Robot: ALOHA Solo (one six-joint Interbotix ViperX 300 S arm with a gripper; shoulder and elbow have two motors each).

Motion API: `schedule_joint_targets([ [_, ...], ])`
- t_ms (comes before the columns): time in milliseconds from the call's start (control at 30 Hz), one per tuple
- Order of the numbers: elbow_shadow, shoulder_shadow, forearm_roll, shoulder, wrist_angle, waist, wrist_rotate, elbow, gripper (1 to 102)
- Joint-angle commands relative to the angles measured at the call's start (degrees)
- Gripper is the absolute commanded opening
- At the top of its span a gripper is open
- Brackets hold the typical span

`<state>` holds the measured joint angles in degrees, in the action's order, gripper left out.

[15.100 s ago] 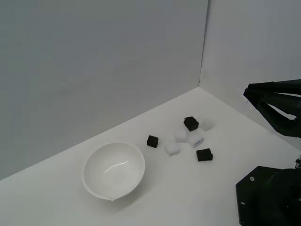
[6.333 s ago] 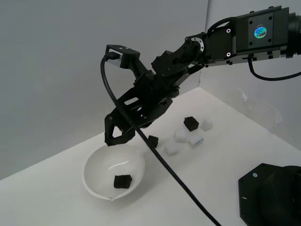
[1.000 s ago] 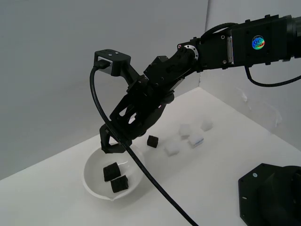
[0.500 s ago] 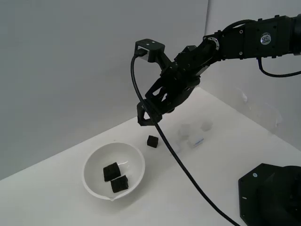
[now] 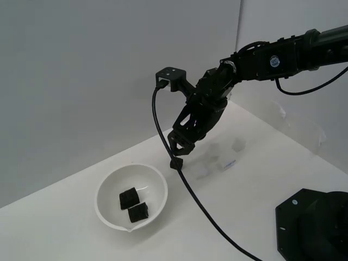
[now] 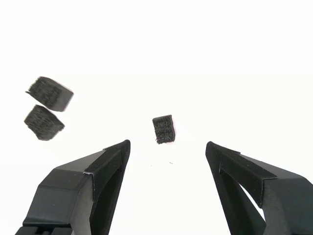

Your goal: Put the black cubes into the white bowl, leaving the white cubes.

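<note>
Above the last small matte black cube (image 6: 163, 129) on the bench, the gripper (image 5: 181, 150) hangs wide open, empty; next, descend and close.

2 black cubes (image 5: 134, 205) lie in the white bowl (image 5: 106, 187); 1 black cube (image 5: 175, 163) sits outside, near white cubes (image 5: 223, 157).

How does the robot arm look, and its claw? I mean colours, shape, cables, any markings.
The arm is matte black, with a small round blue-green sticker. A black boxy camera mount sits near the wrist, and a thick black cable hangs from it. The claw has two black, wedge-shaped fingers.
</note>
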<state>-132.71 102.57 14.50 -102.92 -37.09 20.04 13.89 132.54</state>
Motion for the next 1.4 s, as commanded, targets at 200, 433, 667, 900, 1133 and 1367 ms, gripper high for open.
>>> schedule_joint_targets([
  [200,0.79,-2.02,0.53,2.29,0.79,0.26,1.85,-0.26,86],
  [433,0.88,-3.69,0.53,3.96,2.37,1.23,1.93,-0.44,86],
  [667,1.32,-5.98,1.32,6.15,3.08,1.76,3.08,-0.79,86],
  [900,1.76,-7.47,1.67,7.65,4.39,1.85,3.16,-1.23,100],
  [1133,2.9,-9.93,1.67,10.2,4.39,1.93,3.87,-2.29,100],
  [1367,2.81,-11.16,1.67,11.34,4.39,1.93,3.87,-2.29,99],
])
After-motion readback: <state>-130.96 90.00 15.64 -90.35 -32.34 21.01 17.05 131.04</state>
